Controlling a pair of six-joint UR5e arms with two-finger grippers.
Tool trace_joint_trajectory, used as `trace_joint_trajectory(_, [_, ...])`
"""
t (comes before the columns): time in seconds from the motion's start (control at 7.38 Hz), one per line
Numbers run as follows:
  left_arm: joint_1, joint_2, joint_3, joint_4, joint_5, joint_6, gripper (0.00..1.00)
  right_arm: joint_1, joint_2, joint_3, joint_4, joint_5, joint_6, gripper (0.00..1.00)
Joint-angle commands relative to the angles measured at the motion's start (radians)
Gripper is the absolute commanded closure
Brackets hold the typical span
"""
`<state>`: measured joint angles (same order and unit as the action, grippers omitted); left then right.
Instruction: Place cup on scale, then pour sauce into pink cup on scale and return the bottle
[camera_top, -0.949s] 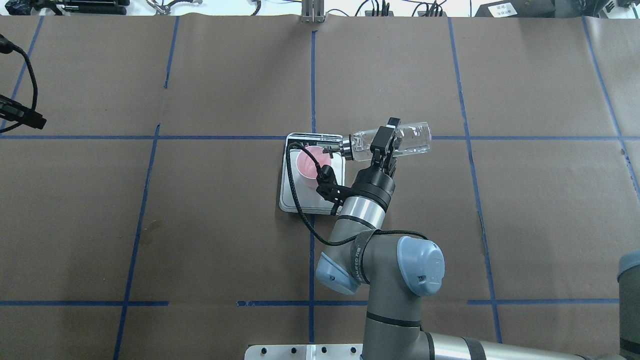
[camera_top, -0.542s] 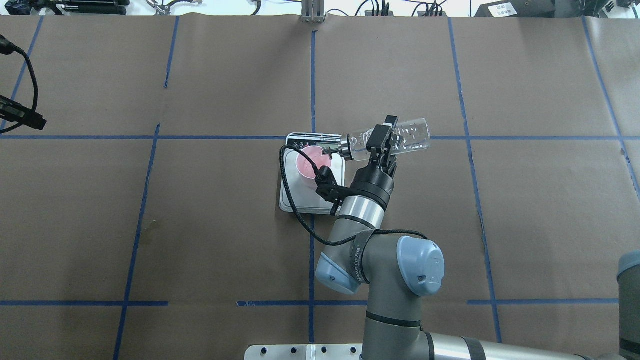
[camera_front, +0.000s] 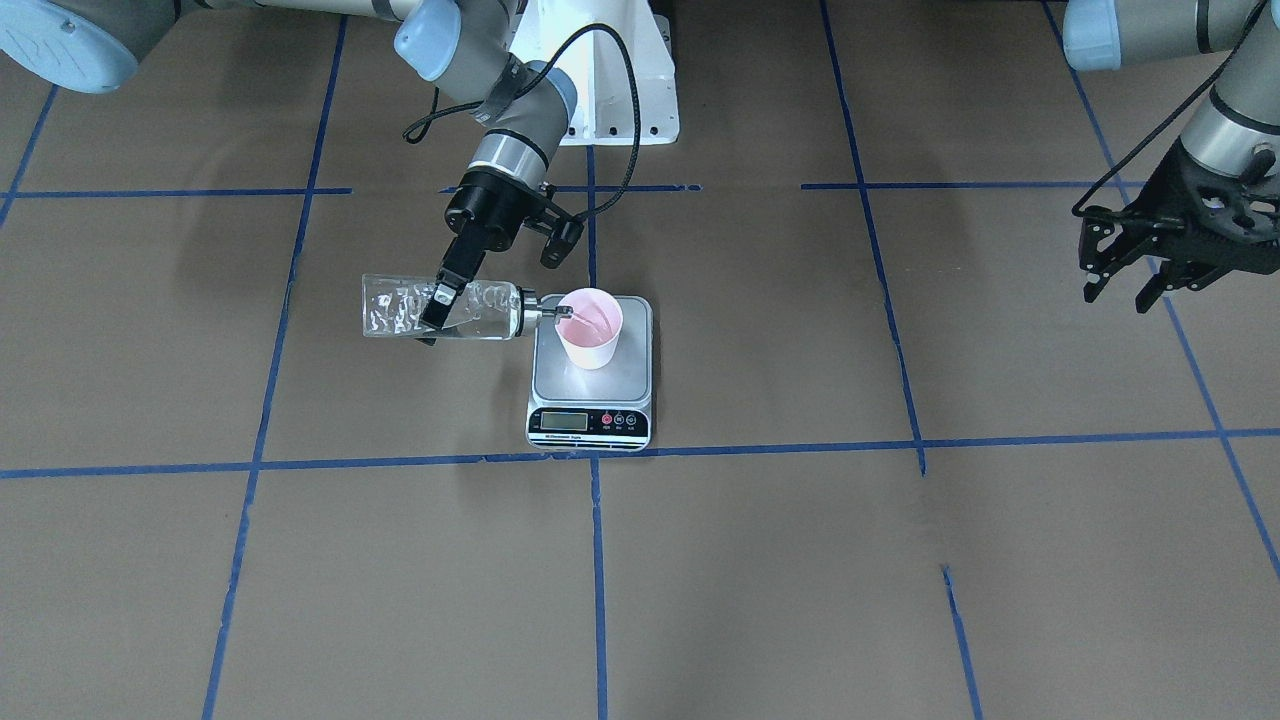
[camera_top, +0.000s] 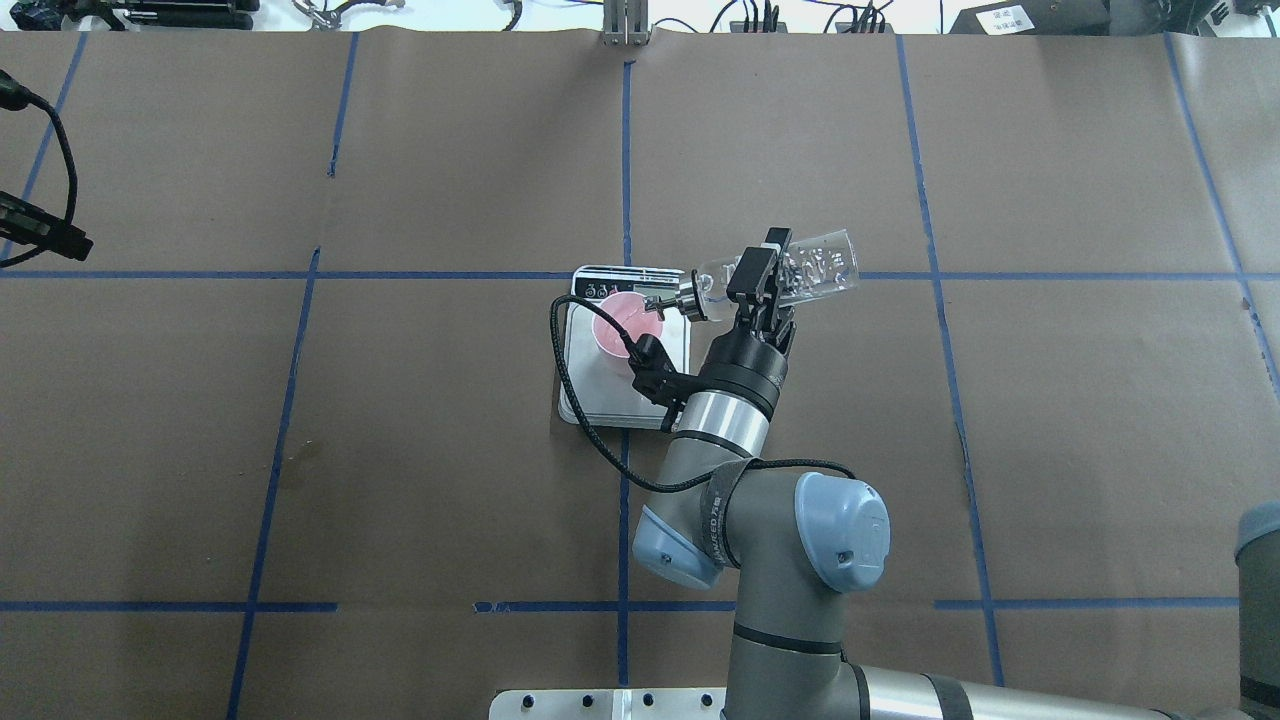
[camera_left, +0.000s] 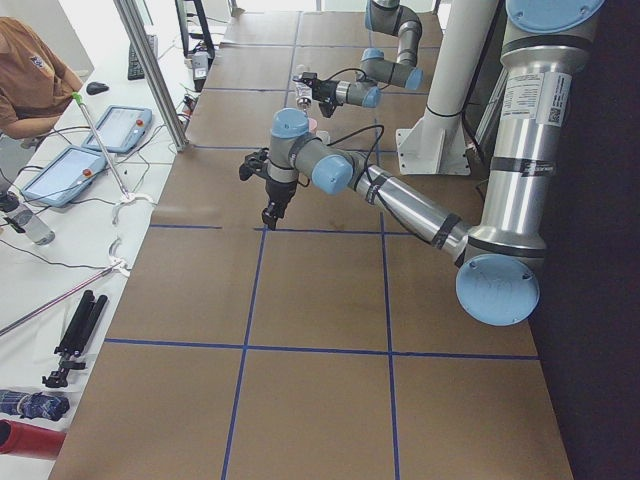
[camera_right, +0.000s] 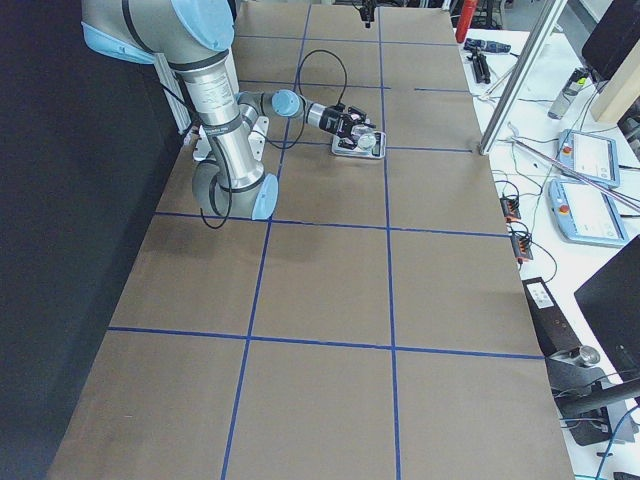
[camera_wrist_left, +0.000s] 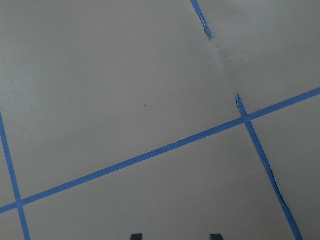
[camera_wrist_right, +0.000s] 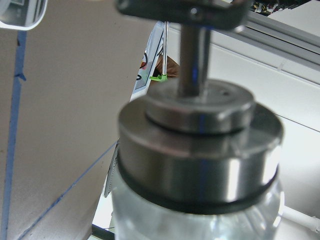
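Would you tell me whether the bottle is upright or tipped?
Tipped: the bottle lies nearly horizontal in the right gripper, spout over the cup.

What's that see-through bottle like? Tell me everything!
The bottle is clear glass with round sides and a shiny silver spout cap. It is tipped on its side in the air, clamped round its middle by the right tool. Clear liquid glints inside. The spout tip reaches over the rim of the pink cup on the scale.
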<state>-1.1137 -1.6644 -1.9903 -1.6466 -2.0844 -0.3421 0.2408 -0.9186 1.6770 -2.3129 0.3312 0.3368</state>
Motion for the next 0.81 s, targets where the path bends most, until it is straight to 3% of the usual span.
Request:
trace_joint_trajectory(0.0, [0.0, 0.0, -0.001, -0.001, 0.001, 0.0, 0.45, 0.002, 0.001, 0.013, 0.012, 0.002, 0.016, 1.0])
trace_joint_trajectory(0.27, [0.0, 0.0, -0.002, -0.001, 0.001, 0.0, 0.45, 0.003, -0.037, 0.056, 0.068, 0.015, 0.187, 1.0])
trace_joint_trajectory(0.68, [0.0, 0.0, -0.01, -0.001, 0.001, 0.0, 0.45, 0.005, -0.087, 0.053, 0.269, 0.049, 0.308, 1.0])
